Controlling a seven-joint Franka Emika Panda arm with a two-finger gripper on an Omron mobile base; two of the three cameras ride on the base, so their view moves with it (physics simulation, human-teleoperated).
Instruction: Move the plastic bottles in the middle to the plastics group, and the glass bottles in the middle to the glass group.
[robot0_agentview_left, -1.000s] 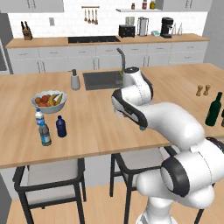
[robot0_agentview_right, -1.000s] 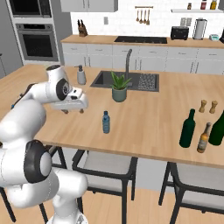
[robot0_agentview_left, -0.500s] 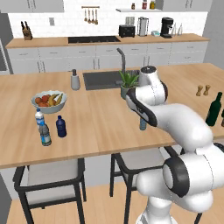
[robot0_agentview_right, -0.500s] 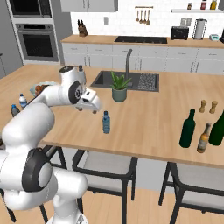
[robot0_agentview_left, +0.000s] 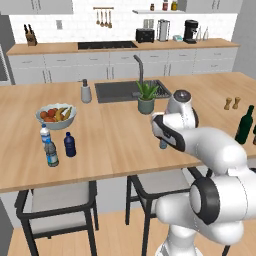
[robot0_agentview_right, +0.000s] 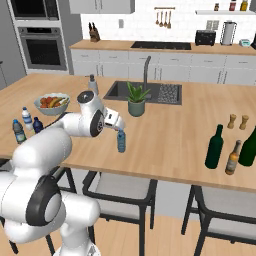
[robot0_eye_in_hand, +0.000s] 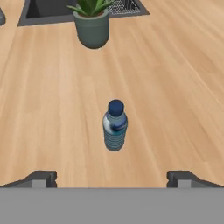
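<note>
A slim pale-blue water bottle (robot0_eye_in_hand: 115, 125) with a blue cap stands upright on the wooden island, also seen as the pale-blue bottle (robot0_agentview_right: 121, 141). My gripper (robot0_eye_in_hand: 111, 179) hovers just above and short of it, open, with nothing between the fingertips (robot0_eye_in_hand: 41, 178). From the right base the gripper (robot0_agentview_right: 119, 128) sits right over the bottle's cap. A squat navy bottle (robot0_agentview_left: 69, 144) stands at the island's left beside a clear white-capped bottle (robot0_agentview_left: 45, 134) and a greyish one (robot0_agentview_left: 51, 154). A tall green wine bottle (robot0_agentview_right: 215, 147) stands at the right, near a dark glass bottle (robot0_agentview_right: 248, 147).
A potted plant (robot0_eye_in_hand: 92, 26) stands just beyond the bottle, in front of the sink (robot0_agentview_right: 145, 92). A fruit bowl (robot0_agentview_left: 56, 115) and soap dispenser (robot0_agentview_left: 86, 91) are at the left. An amber bottle (robot0_agentview_right: 232, 157) and wooden shakers (robot0_agentview_right: 237, 121) stand at the right.
The arm has swung from the island's left toward the middle, bringing the open gripper over the pale-blue bottle. The bottles have not moved.
</note>
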